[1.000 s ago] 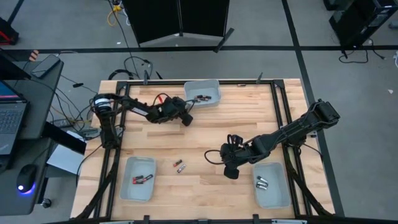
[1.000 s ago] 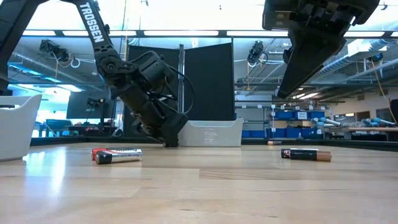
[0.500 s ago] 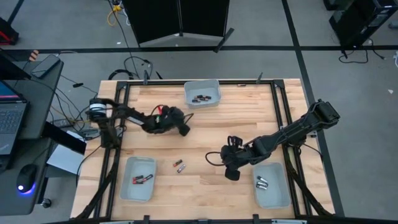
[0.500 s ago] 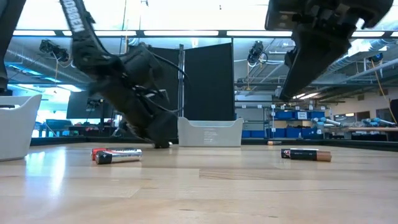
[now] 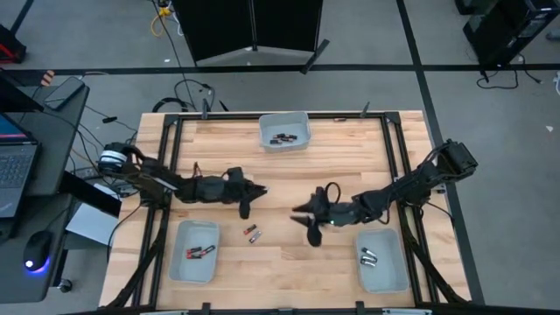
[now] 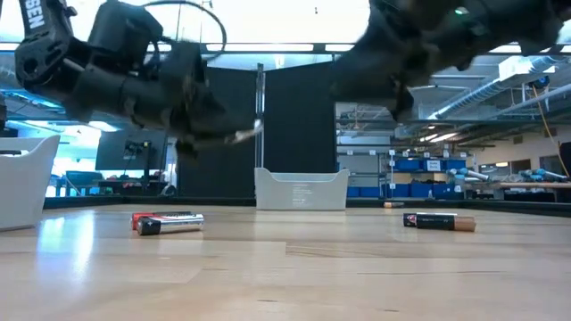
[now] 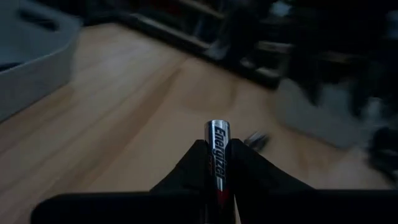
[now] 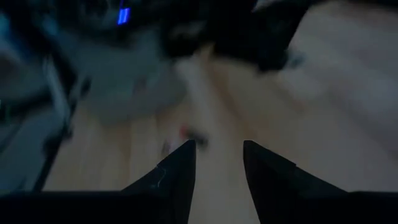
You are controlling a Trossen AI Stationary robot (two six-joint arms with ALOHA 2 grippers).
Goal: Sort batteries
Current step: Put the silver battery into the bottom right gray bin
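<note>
My left gripper (image 5: 248, 198) hovers over the table's middle, shut on a silver, red-and-black battery (image 7: 217, 152). My right gripper (image 8: 217, 148) is open with nothing between its fingers; in the high view it (image 5: 308, 219) floats right of the middle, pointing left. Two small batteries (image 5: 252, 233) lie on their sides on the wood on the near side of my left gripper; the low view shows them (image 6: 169, 221) and a black one (image 6: 437, 221) lying farther right. Dark cells (image 5: 282, 137) lie in the far tray, red-and-black ones (image 5: 199, 252) in the near-left tray, silver-grey ones (image 5: 367, 257) in the near-right tray. My left gripper pinches the battery between its two fingers (image 7: 196, 155), which lie along it. Its silver end (image 7: 217, 127) sticks out past the fingertips. The battery is lifted clear of the table and lies roughly level, its free end (image 6: 250, 134) toward the table's right.
Three pale trays stand on the table: the far one (image 5: 284, 122), the near-left one (image 5: 179, 262) and the near-right one (image 5: 394, 267). Bare wood lies between them. A black frame rails the table's edges (image 5: 166, 175).
My left gripper has swung from beside the far tray toward the near edge, risen off the table and tipped to level, carrying the battery. My right gripper has shifted a little left and tipped from pointing down to level. The loose batteries have stayed put.
</note>
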